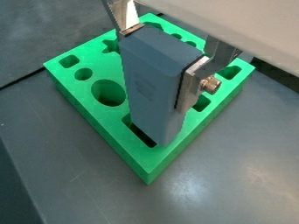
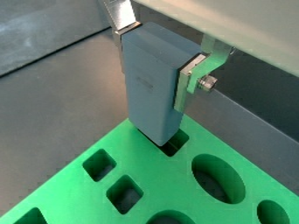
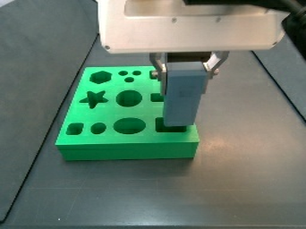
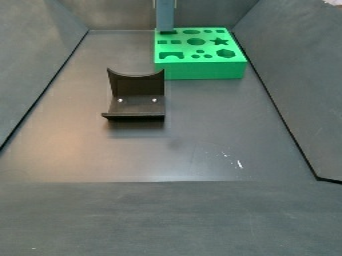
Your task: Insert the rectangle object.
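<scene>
The rectangle object (image 1: 152, 87) is a tall grey-blue block standing upright. Its lower end is just above the rectangular hole at a corner of the green board (image 1: 163, 159), and all of its length stands above the board. My gripper (image 1: 160, 58) is shut on the block's upper part, one silver finger on each side. The other wrist view shows the same: gripper (image 2: 156, 52), block (image 2: 146, 87), board (image 2: 158, 168). In a side view the gripper (image 3: 185, 67) holds the block (image 3: 182, 98) over the board's front right corner (image 3: 120, 148). In the far side view the block (image 4: 164, 15), board and dark fixture show.
The board has several other shaped holes: a star, a hexagon, circles and small squares. The dark fixture (image 4: 134, 97) stands on the floor apart from the board. Dark walls enclose the floor on both sides.
</scene>
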